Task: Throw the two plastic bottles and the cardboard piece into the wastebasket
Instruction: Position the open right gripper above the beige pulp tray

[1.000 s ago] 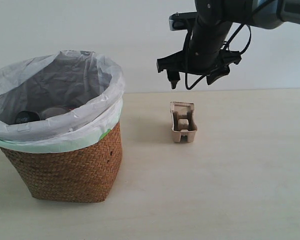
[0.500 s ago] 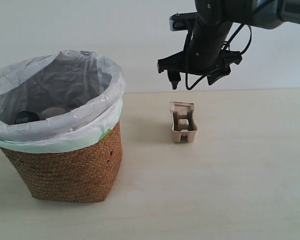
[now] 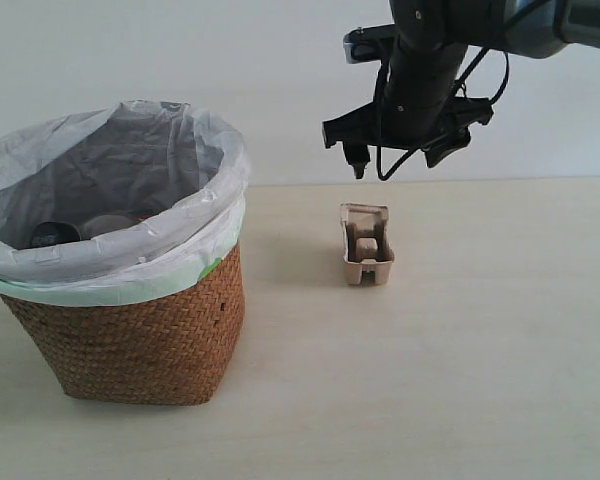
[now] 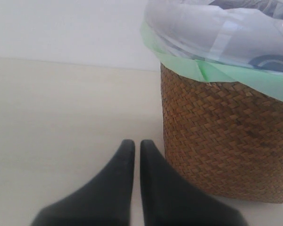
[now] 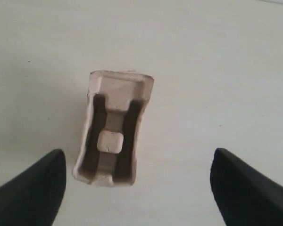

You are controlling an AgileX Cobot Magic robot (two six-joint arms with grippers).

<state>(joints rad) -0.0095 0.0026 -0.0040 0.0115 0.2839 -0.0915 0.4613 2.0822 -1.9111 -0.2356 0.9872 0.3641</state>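
The beige cardboard piece (image 3: 366, 244) lies on the table (image 3: 480, 350), right of the wastebasket (image 3: 130, 330). In the right wrist view the cardboard piece (image 5: 113, 136) sits nearer one finger of my right gripper (image 5: 137, 162). That right gripper (image 3: 400, 160) hangs open above it, holding nothing. The wicker wastebasket (image 4: 226, 136) has a white plastic bag (image 3: 180, 235) over its rim. A black bottle cap (image 3: 52, 233) and part of a clear bottle (image 3: 110, 222) show inside. My left gripper (image 4: 133, 143) is shut and empty, above the table beside the basket.
The pale wooden table extends wide to the right and front of the cardboard piece. A plain white wall (image 3: 230, 60) stands behind. The right arm's cables (image 3: 420, 150) dangle near the gripper.
The right gripper has drifted slightly to the right above the cardboard piece. Nothing else has moved.
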